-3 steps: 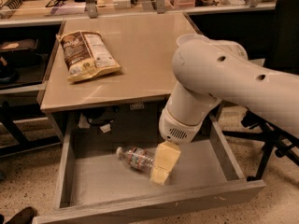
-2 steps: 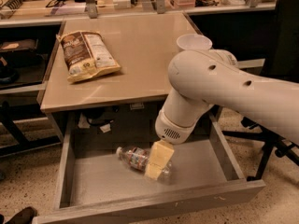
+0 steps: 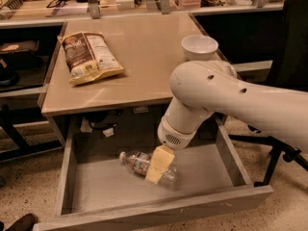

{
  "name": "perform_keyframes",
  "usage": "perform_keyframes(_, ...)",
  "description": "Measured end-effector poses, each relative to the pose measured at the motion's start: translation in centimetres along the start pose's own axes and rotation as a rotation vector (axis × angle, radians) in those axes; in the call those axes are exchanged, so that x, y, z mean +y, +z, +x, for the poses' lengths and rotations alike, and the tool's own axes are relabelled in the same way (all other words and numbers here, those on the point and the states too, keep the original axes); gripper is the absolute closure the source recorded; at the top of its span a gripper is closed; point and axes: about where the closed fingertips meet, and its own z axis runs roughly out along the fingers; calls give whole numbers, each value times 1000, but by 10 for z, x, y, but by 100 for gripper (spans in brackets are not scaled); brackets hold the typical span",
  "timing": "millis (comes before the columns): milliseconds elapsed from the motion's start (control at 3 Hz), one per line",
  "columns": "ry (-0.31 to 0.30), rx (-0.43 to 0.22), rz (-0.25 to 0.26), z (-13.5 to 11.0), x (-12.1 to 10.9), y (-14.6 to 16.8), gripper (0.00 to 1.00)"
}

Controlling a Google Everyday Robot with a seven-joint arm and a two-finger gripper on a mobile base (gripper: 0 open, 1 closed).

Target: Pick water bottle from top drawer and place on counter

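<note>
The gripper point(image 3: 159, 166) in the top drawer point(image 3: 103, 189) is being lit warmly from above; glare is being reflected off the bench point(image 3: 149, 66) behind.

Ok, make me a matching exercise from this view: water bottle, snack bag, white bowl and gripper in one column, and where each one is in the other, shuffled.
Column 1
1. water bottle
2. snack bag
3. white bowl
4. gripper

Column 2
A. lying flat on the counter, towards its left side as seen
B. down inside the open top drawer, right over the bottle
C. lying on its side on the drawer bottom
D. upright near the counter's right edge as seen

Pairs: 1-C, 2-A, 3-D, 4-B
</note>
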Motion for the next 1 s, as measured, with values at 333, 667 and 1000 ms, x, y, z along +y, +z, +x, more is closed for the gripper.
perform_keyframes(333, -24, 4, -20, 1, 5, 14, 0)
perform_keyframes(667, -11, 31, 1, -14, 11, 80, 0)
perform_keyframes(1000, -8, 29, 4, -15, 11, 78, 0)
